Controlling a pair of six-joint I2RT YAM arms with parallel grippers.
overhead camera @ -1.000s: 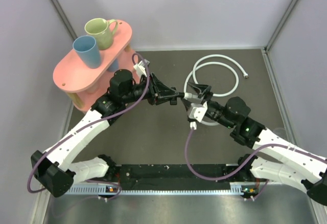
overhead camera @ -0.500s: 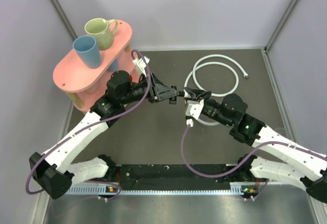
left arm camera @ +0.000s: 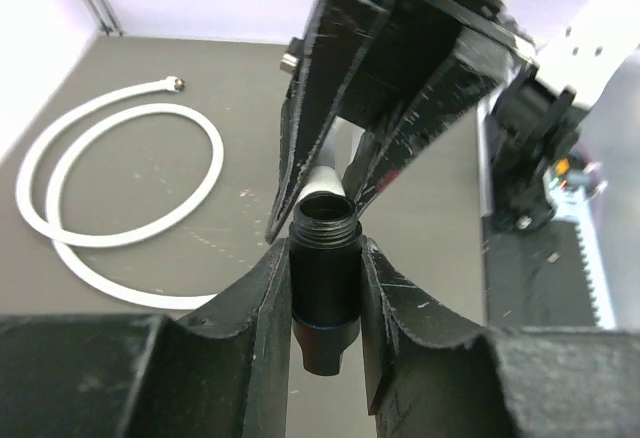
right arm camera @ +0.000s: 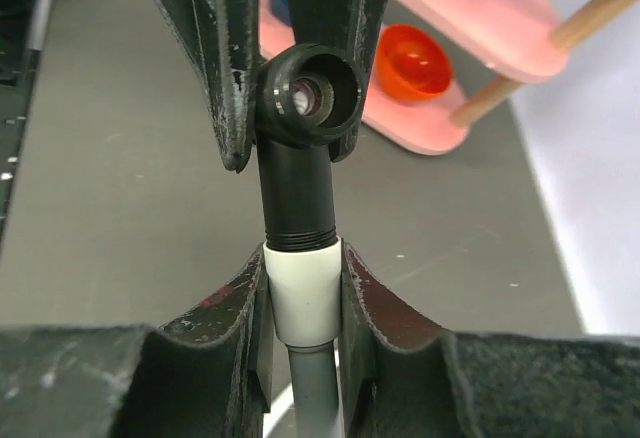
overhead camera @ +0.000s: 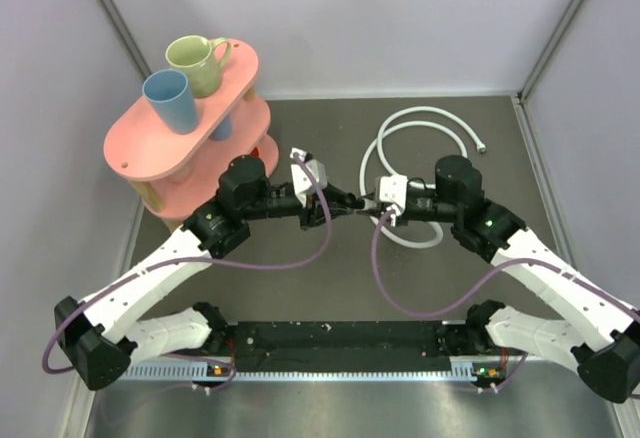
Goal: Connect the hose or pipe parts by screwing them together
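Note:
Over the middle of the table my two grippers meet tip to tip. The left gripper (overhead camera: 345, 202) (left arm camera: 324, 248) is shut on the black connector (left arm camera: 325, 283) (right arm camera: 298, 183), whose threaded end points at the other hand. The right gripper (overhead camera: 376, 200) (right arm camera: 301, 258) is shut on the white end nut (right arm camera: 300, 293) of the hose; the connector's thread sits in that nut. The rest of the white hose (overhead camera: 425, 148) (left arm camera: 110, 193) lies coiled on the table behind, its silvery free end (overhead camera: 482, 146) at the far right.
A pink two-tier shelf (overhead camera: 150, 148) stands at the back left with a green mug (overhead camera: 198, 63) and a blue cup (overhead camera: 170, 100) on top, an orange bowl (right arm camera: 412, 61) on its lower tier. Purple cables (overhead camera: 300, 258) loop off both wrists. Grey walls close in the sides.
The right gripper has gone from open to shut on the hose's white nut. Both wrists have turned, and both hands have moved a little the same way, staying close together.

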